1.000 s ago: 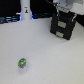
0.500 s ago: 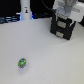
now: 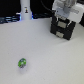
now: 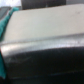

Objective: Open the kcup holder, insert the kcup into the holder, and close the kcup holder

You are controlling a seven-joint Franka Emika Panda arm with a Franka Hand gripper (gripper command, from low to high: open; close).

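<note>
In the exterior view, the white robot arm is up at the kcup holder (image 3: 64,27), which sits at the far side of the bench (image 3: 45,55), toward the exterior view's right. The holder is a black box with grey front panels. Those panels face forward and down toward the camera. The box looks a bit taller than it is wide. The tool (image 3: 65,16) sits right above the holder's top. I cannot tell if it is open or closed, because it is too blurry. The kcup (image 3: 22,63) is a tiny green pod lying on the bench, well apart from the holder, toward the exterior view's left and near the front. It looks round, so I cannot tell which way it points. A white bottle-shaped thing (image 3: 25,10) stands at the back.

In the wrist view, a big dark rounded edge and a pale flat face fill the picture. I think this is the holder seen very close. One of the tool's fingers shows at the left edge.

I think the job is just starting. The holder still looks shut. The kcup is not picked up yet. Opening, putting in and closing are all left.
</note>
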